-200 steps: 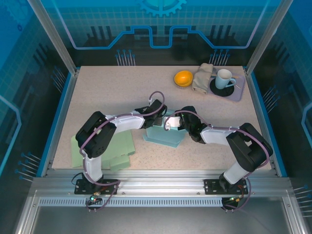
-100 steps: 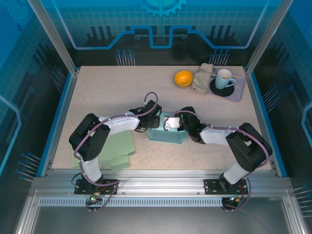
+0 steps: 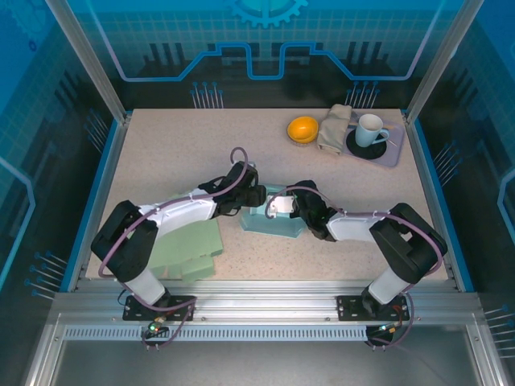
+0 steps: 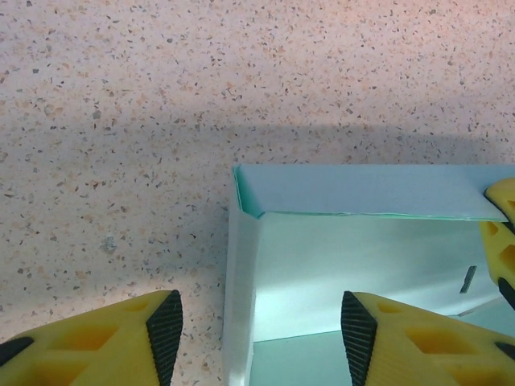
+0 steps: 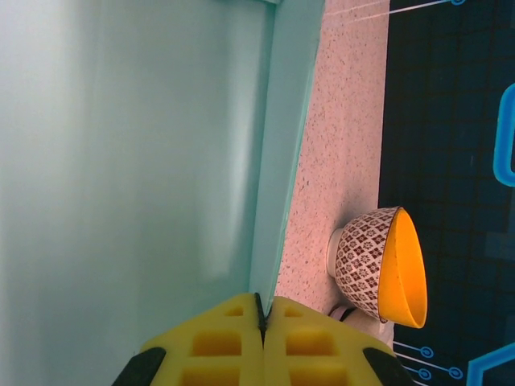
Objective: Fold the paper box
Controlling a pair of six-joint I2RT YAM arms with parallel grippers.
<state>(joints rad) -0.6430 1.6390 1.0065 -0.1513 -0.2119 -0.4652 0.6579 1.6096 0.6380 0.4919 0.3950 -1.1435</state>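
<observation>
The left gripper (image 4: 261, 338) had its fingers (image 4: 165, 334) apart, straddling a corner wall of the paper box (image 4: 354, 241). The right gripper (image 5: 260, 318) had its fingers pinched together on a thin box wall. The box sat in the middle of the table (image 3: 161, 153), with an orange bowl (image 3: 302, 129) at its one o'clock and green sheets (image 3: 189, 249) at its eight o'clock.

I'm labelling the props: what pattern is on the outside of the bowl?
The bowl has a brown-and-white print outside, orange inside; clearest in the right wrist view.
</observation>
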